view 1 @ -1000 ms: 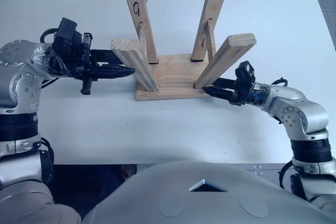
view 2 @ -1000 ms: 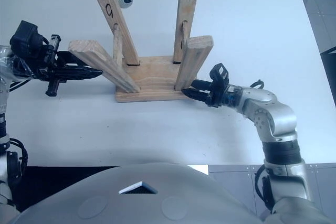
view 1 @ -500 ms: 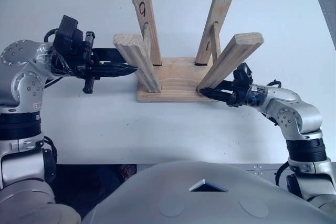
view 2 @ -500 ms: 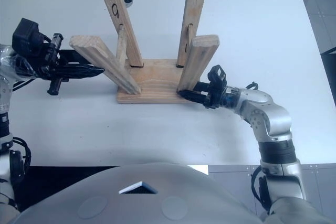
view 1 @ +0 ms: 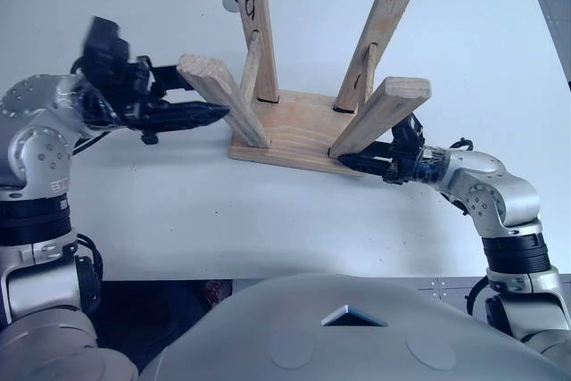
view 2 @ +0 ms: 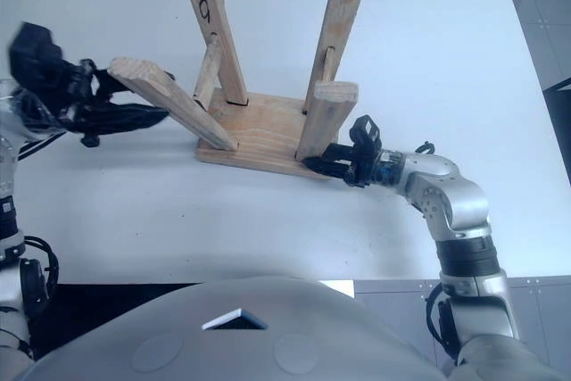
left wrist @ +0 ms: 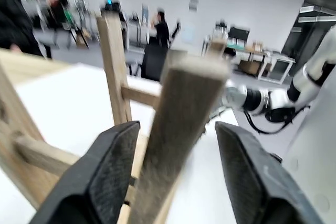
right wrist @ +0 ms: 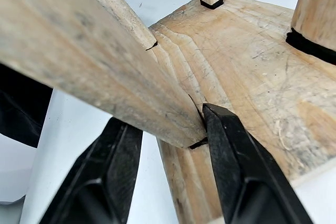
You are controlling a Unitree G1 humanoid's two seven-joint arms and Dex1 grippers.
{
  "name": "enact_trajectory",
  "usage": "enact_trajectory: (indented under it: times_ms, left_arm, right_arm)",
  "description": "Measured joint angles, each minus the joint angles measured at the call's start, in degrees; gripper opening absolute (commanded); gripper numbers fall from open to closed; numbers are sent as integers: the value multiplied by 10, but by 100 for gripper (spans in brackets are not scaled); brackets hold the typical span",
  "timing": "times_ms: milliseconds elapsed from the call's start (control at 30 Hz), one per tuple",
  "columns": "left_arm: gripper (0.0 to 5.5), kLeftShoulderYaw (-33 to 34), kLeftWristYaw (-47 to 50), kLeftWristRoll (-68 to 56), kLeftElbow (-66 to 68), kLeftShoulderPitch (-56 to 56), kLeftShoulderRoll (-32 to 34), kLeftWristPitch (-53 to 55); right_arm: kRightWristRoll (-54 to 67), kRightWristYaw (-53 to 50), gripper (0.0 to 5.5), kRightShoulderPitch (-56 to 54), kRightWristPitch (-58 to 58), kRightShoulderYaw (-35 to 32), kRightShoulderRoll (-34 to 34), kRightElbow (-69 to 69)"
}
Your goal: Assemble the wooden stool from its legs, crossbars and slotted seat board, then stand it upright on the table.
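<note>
Wooden stool (view 1: 299,122) is lying upside down on the white table (view 1: 268,220) in the eye views, with its seat board (view 1: 294,136) underneath and its four legs pointing up. I am seeing the left gripper (view 1: 210,100) straddling the upper end of the near-left leg (view 1: 219,100). The right gripper (view 1: 346,159) is sitting at the foot of the near-right leg (view 1: 379,113), just where it meets the board.

Through the left wrist view, that leg is standing between spread fingers (left wrist: 113,174). A gap is showing between the wood and each finger, so I am reading this gripper as open. A crossbar (left wrist: 139,95) is running beyond the tips.

Through the right wrist view, both fingers (right wrist: 231,166) are pressing the leg's base from either side, clamped on it, with the seat board just past the tips.
</note>
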Motion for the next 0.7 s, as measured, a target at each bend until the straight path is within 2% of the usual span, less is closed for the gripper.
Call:
enact_trajectory:
  times_ms: [167, 300, 467, 567, 700]
  left_arm:
    - [257, 55, -11, -15, 24, 36, -4, -15]
    - [257, 62, -35, -6, 41, 72, 17, -11]
    - [257, -5, -52, 48, 57, 99, 5, -38]
    - [257, -61, -46, 127, 81, 99, -19, -110]
    - [257, -77, -41, 162, 113, 94, -39, -169]
  right_arm:
    - [-3, -2, 176, 3, -3, 1, 0, -2]
    - [-4, -7, 174, 7, -8, 1, 1, -3]
    - [-14, -15, 153, 6, -13, 2, 3, 9]
    - [-16, -14, 149, -4, -15, 3, 3, 16]
    - [-21, -13, 148, -11, -20, 7, 3, 22]
